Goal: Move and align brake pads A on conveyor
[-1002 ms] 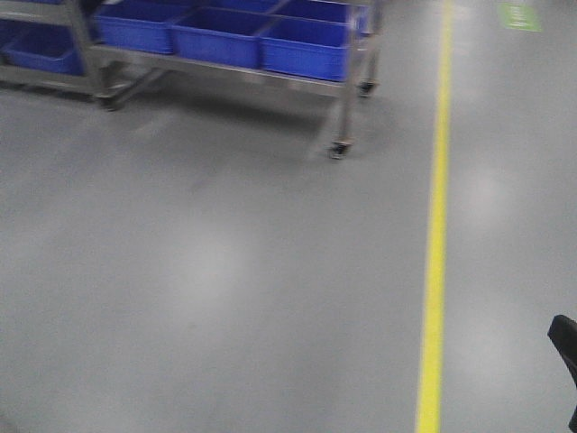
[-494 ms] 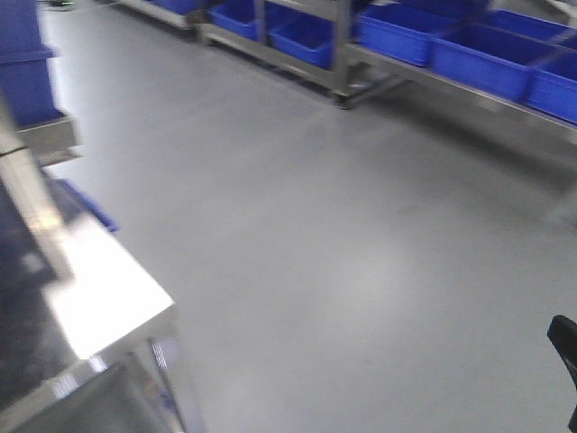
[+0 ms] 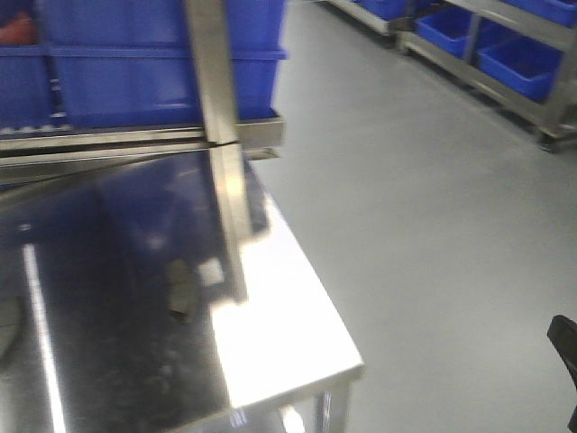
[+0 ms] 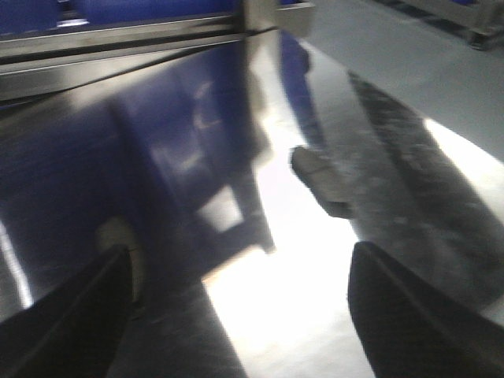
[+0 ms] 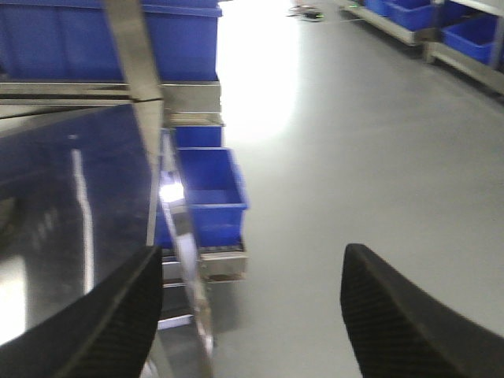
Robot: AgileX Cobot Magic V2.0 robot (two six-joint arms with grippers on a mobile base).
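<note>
My left gripper [image 4: 240,252] is spread wide with nothing between its black fingers, and it hangs over the shiny stainless steel tabletop [image 4: 268,315]. Two flat dark grey oblong brake pads lie on that tabletop ahead of the gripper; they are too blurred for me to make out details. My right gripper [image 5: 252,252] is likewise released and empty, over the grey floor [image 5: 331,142] just off the tabletop's edge. Blue plastic bins [image 3: 135,63] stand behind the tabletop.

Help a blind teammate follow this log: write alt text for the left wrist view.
The open left gripper, its two dark fingers at the bottom corners, hovers over a shiny steel tabletop reflecting blue bins. Two small grey oblong objects, too blurred to identify, lie on the tabletop ahead.
</note>
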